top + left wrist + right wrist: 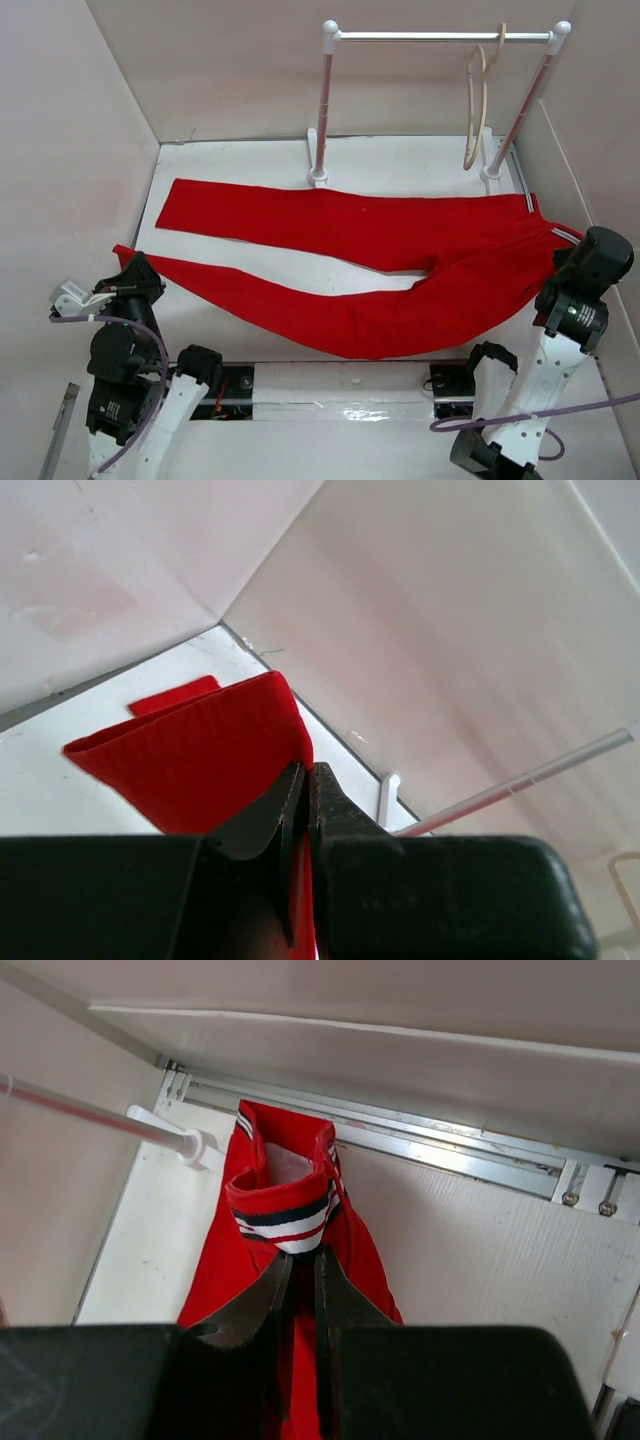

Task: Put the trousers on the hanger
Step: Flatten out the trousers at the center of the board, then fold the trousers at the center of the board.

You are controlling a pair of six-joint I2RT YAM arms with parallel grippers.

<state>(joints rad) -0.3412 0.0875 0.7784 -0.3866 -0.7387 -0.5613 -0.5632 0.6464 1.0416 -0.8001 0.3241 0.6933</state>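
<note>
Mostly flat on the smooth white table point(240, 160), the trousers point(400, 232) are a long, bright red piece of soft cloth, their two legs tapering away to the left and joining at the waist on the right, with a narrow wedge of bare table between them. The left gripper point(305, 772) is clamped on the end of the nearer leg: its dark, curved fingers are pressed together with a strip of red cloth pinched between them, and the fabric rises from the grip in a stiff fold with a fine woven grain. The right gripper point(303, 1255) is closed on the waistband point(285, 1215), a ribbed band striped in white, dark and red that curls open above the fingertips. A ridged metal rail point(450, 1150) runs along the table edge beyond it. At the back of the table stands a rack point(440, 36) with white posts and a thin silver bar; the hanger point(484, 100), slim, pale and wood-coloured, hangs by its curved hook near the bar's right end, well apart from the trousers.
</note>
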